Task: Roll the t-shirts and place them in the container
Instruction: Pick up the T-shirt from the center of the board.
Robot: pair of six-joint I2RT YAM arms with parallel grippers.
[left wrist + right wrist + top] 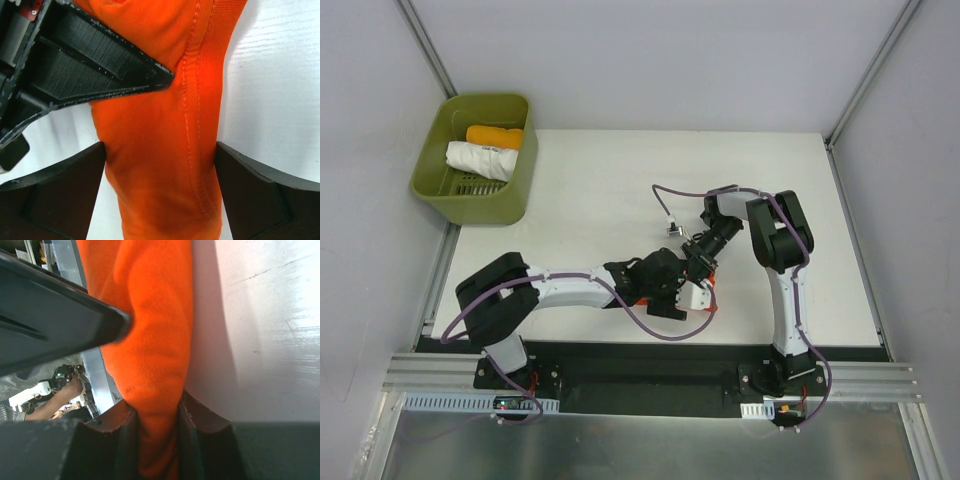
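Observation:
The red-orange t-shirt (160, 150) is a narrow bunched roll on the white table, near the front edge. From above only a sliver of the t-shirt (711, 287) shows under both wrists. My left gripper (160, 192) is open wide, one finger on each side of the roll, and the cloth fills the gap. My right gripper (157, 425) is shut on the t-shirt (150, 340), which is pinched in a thin fold between its fingers. In the top view the left gripper (686, 290) and right gripper (705, 266) meet nose to nose. A black finger (100, 65) of the right gripper crosses the left wrist view.
A green basket (438, 190) stands at the far left corner. It holds an orange roll (495, 135) and a white roll (480, 158). A purple cable (665, 205) loops over the table (600, 200) behind the grippers. Metal rails frame the table's sides.

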